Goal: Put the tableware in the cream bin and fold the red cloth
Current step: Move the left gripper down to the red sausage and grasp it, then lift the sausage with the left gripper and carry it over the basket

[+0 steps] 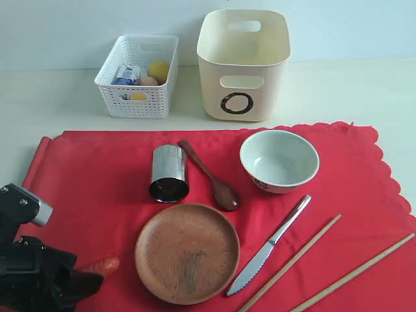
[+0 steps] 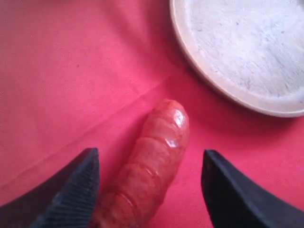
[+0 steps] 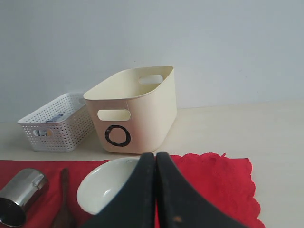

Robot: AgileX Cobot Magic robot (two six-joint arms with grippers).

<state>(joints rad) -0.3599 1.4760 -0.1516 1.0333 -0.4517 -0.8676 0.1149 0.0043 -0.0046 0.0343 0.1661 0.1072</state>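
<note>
Cloth (image 1: 97, 175) flat on worktop (image 1: 364, 91), unfolded. All tableware is on it, none in bin (image 1: 243, 65). Cup (image 1: 169, 173) on its side near centre, mouth toward 6 o'clock. Spoon (image 1: 211, 177) just beside it at 3. Plate (image 1: 187, 253) at the 6 o'clock edge, bowl (image 1: 279, 160) upright at plate's 2, knife (image 1: 270, 244) at plate's 3. Two chopsticks (image 1: 289, 263) in the 4–5 o'clock corner. Bin upright off the cloth at 12, basket (image 1: 138, 76) at 11. At the 8 o'clock corner, left end effector (image 2: 150, 153) is open, fingers (image 2: 71, 190) either side of sausage (image 2: 147, 175) lying on cloth near plate. Right end effector (image 3: 156, 156) closed, empty, facing bowl and bin.
</note>
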